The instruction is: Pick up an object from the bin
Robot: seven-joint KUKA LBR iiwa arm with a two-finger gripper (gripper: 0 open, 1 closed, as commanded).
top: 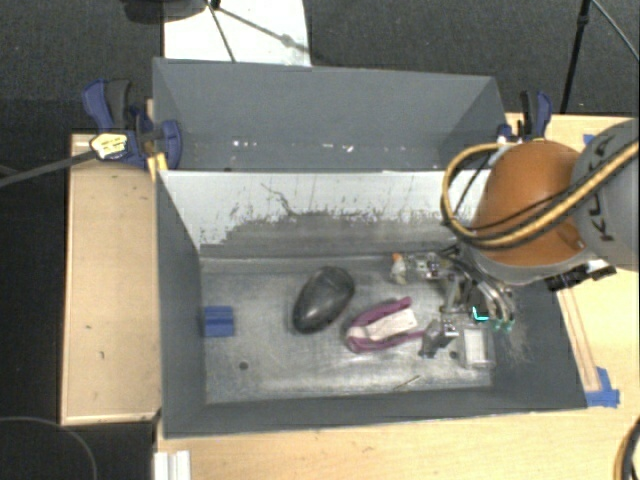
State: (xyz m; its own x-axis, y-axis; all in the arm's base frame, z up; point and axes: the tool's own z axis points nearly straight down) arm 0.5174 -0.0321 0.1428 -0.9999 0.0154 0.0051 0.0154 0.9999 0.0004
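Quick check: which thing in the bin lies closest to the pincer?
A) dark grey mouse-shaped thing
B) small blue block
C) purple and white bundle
C: the purple and white bundle lies right beside the pincer. The dark grey mouse-shaped thing sits farther left, and the small blue block is farthest left of all.

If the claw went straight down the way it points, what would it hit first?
Probably the right end of the purple-and-white curved object lying under the claw. Depth is unclear, so the grey metal bin floor is possible.
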